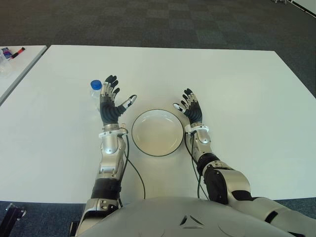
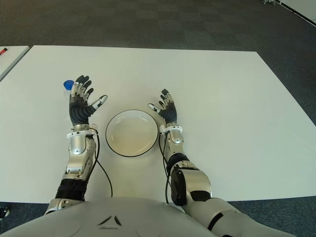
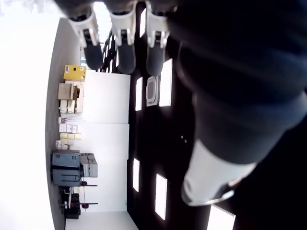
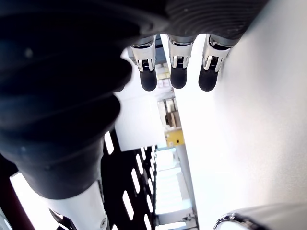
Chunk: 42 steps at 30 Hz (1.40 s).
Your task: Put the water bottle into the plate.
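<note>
The clear plastic water bottle with a blue cap stands upright on the white counter, just behind the left robot hand, whose fingers are spread and hold nothing, probably ready to reach it. The right robot hand, also released, shows beside the round white plate with a dark rim, leaving the plate clear to receive the bottle.

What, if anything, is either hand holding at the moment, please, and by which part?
Nothing is held. The left hand is open, beside the water bottle on the table. The right hand is open, right of the plate.
</note>
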Motion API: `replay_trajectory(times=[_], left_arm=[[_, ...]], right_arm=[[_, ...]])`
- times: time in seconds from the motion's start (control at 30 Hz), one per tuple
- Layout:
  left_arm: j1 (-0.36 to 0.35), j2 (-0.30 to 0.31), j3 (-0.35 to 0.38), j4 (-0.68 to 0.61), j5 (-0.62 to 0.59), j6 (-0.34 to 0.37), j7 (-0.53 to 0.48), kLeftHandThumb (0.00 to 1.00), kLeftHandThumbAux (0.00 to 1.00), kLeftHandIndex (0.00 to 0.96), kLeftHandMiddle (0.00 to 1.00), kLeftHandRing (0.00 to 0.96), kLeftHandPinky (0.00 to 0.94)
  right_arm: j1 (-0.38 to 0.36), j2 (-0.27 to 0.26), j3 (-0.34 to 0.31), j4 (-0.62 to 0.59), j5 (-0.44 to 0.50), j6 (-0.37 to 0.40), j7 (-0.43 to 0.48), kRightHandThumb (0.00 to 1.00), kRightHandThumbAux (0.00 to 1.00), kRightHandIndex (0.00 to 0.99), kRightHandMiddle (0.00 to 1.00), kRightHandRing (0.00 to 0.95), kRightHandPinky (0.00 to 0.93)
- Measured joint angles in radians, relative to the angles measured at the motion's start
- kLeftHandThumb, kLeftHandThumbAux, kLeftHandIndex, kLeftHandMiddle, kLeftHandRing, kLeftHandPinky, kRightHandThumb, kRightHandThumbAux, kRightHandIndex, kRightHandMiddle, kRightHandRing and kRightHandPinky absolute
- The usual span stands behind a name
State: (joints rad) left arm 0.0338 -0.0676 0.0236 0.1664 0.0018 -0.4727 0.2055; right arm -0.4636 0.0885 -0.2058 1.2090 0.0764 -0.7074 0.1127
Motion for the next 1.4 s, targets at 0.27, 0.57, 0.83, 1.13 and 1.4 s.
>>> replay_trajectory(times=[0.27, 0.57, 0.83, 1.13, 1.4], left_arm=[[0.035, 0.003, -0.002, -0.031, 0.002, -0.008, -0.001, 0.000, 0.847, 0.117, 0.109, 0.100, 0.121], [0.079, 0.005, 0.006, -0.151, 0.135, -0.016, 0.050, 0.000, 0.827, 0.119, 0.109, 0.098, 0.121], [0.102, 0.002, 0.020, -0.226, 0.415, -0.008, 0.243, 0.000, 0.761, 0.100, 0.102, 0.086, 0.099], [0.107, 0.002, 0.022, -0.284, 0.501, 0.034, 0.331, 0.000, 0.718, 0.085, 0.091, 0.075, 0.094], [0.107, 0.011, 0.040, -0.308, 0.523, 0.034, 0.376, 0.000, 0.686, 0.092, 0.103, 0.076, 0.090]], right_arm=[[0.000, 0.000, 0.002, 0.000, -0.002, 0.000, -0.007, 0.041, 0.879, 0.060, 0.047, 0.040, 0.095], [0.000, -0.001, 0.005, 0.001, -0.004, 0.000, -0.010, 0.033, 0.871, 0.059, 0.044, 0.039, 0.093], [0.000, 0.000, 0.006, 0.001, -0.006, -0.002, -0.010, 0.034, 0.873, 0.062, 0.049, 0.044, 0.098], [0.000, 0.000, 0.005, 0.001, -0.007, -0.002, -0.010, 0.038, 0.879, 0.065, 0.051, 0.046, 0.099], [-0.001, 0.000, 0.006, 0.001, -0.010, -0.002, -0.010, 0.038, 0.874, 0.063, 0.050, 0.044, 0.094]])
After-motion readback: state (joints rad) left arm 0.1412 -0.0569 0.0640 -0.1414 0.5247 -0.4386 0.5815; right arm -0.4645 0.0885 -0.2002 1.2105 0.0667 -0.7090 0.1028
